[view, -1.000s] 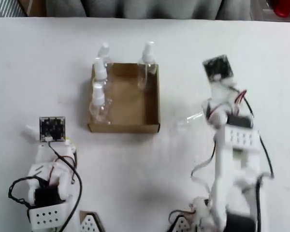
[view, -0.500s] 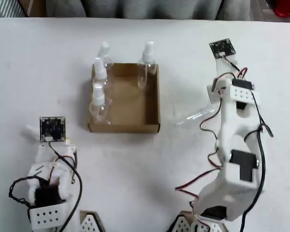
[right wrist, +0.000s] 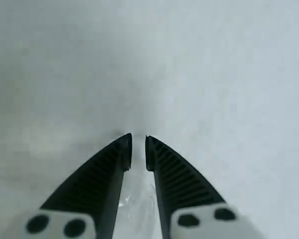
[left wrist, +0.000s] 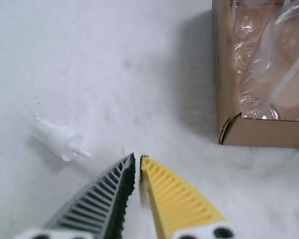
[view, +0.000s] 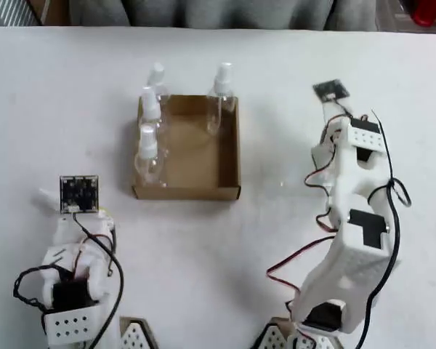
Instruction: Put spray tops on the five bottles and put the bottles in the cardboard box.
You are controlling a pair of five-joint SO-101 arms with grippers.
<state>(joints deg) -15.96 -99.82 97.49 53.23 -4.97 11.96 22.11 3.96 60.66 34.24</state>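
One top unfitted

Four capped bottles point(view: 147, 149) stand against the walls of the cardboard box point(view: 236, 145), leaving room for a fifth. A loose spray top point(left wrist: 57, 139) lies on the surface point(view: 73, 87) near the left pincer point(left wrist: 138, 162), tips together. The right pincer point(right wrist: 138, 144), nearly together, may pinch something clear

The cardboard box point(view: 185, 192) is matt brown card, and the bottles point(view: 148, 161) in it are clear, glossy plastic. The spray top point(left wrist: 57, 139) on the matt white table point(left wrist: 89, 59) is smooth white plastic. The fingers point(left wrist: 174, 194) of the left gripper point(left wrist: 138, 160) are ribbed, matt plastic.
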